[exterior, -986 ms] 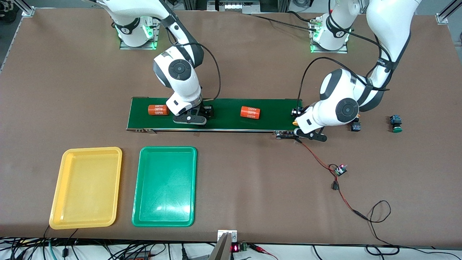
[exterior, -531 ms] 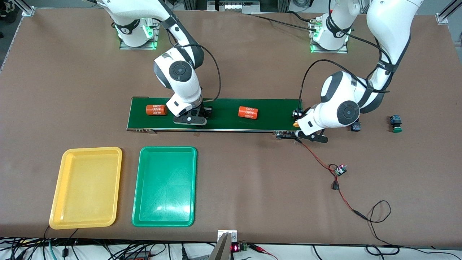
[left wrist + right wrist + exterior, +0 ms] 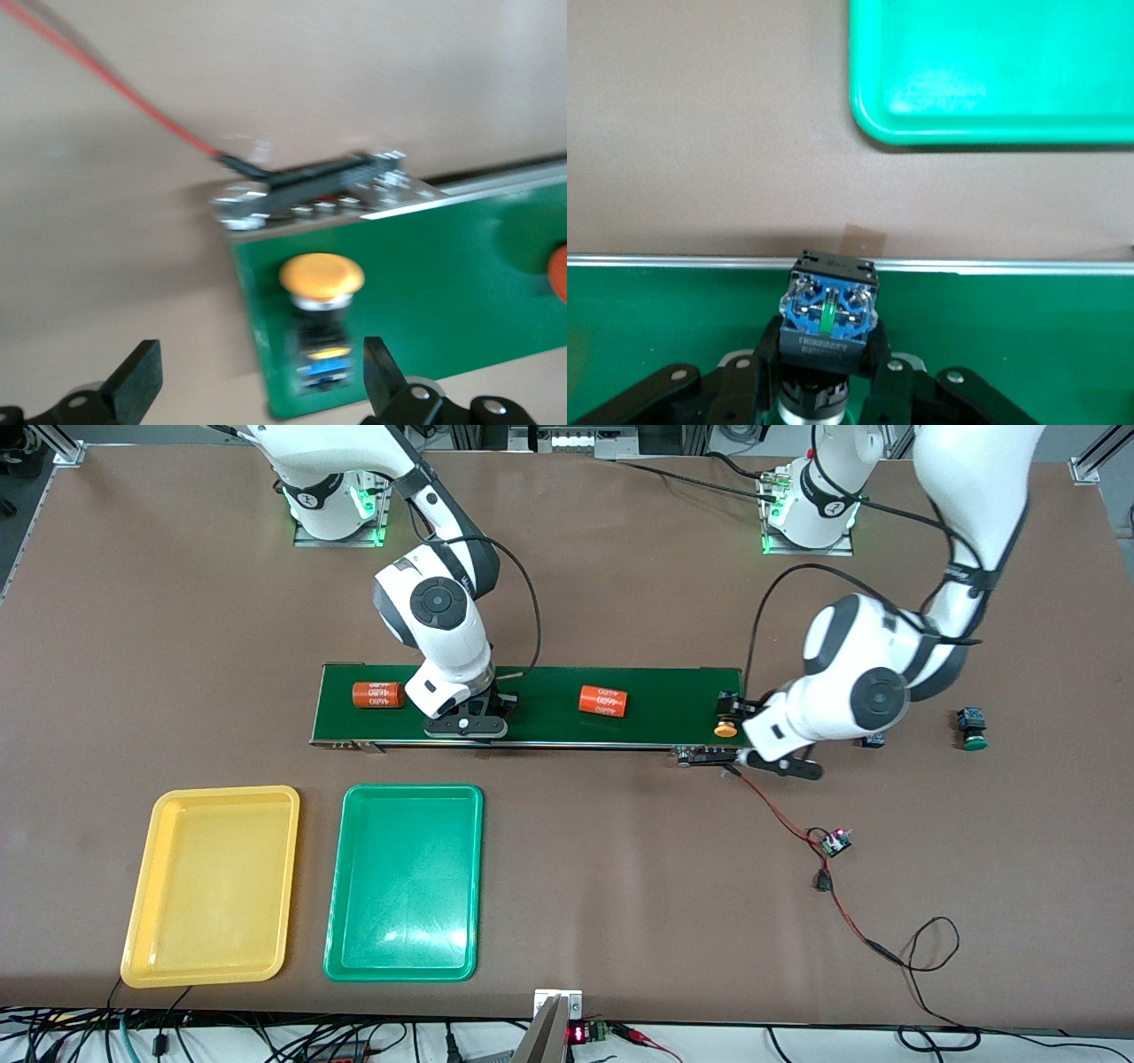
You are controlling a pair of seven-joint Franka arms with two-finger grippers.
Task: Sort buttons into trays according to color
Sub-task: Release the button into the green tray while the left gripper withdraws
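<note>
brown matte tabletop [image 3: 620, 886], lab rig, cables along the camera edge. landmark for all places: the conveyor belt [image 3: 549, 731], dark green, long axis running between the two arms' ends of the table.

right gripper [image 3: 824, 372]: low over the belt near the right arm's end, fingers clamped on a button [image 3: 829, 314]. blue terminal block faces the wrist cam, green marker on it; cap is hidden, so i judge it a green one, not confirmed.

left gripper [image 3: 257, 381]: over the belt's left-arm end, jaws wide apart, holding nothing. yellow button [image 3: 726, 722] lies on its side on the belt betw. the fingers, cap pointing toward the camera edge.

key relation: green tray [image 3: 403, 881] sits nearer the camera than the belt, close to straight across from the right gripper; yellow tray [image 3: 213, 886] beside it. right arm is the nearer arm to both trays. i judge next move as lift and carry to the green tray.

also on belt: two orange cylinders [image 3: 376, 694]. off the belt's left-arm end: green button [image 3: 972, 728] on the table.
</note>
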